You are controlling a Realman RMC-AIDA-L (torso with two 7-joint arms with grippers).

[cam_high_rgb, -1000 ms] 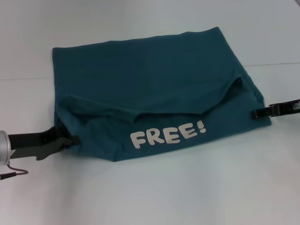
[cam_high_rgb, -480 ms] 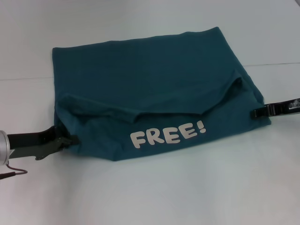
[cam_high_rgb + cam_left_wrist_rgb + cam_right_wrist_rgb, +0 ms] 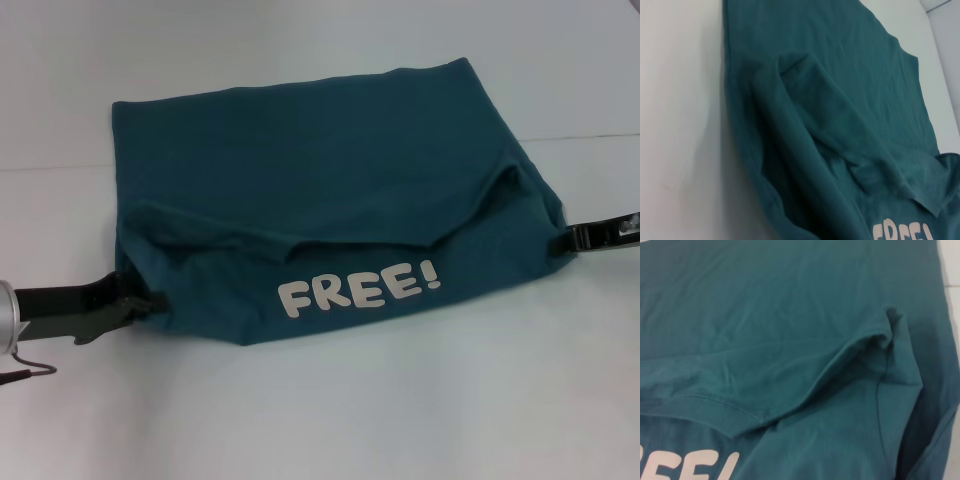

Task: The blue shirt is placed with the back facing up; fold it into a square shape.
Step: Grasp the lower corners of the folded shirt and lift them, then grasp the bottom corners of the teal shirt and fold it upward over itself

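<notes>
Head view: the blue shirt [image 3: 320,210] lies folded at the table [image 3: 400,400] centre (white "FREE!" lettering [image 3: 358,286] up). The left gripper [image 3: 150,297] meets its eight-o'clock corner and the right gripper [image 3: 570,238] its three-o'clock edge; I cannot tell either's grip. Wrist views: only shirt folds.

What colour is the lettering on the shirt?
White lettering on the blue shirt; the head view shows it best.
</notes>
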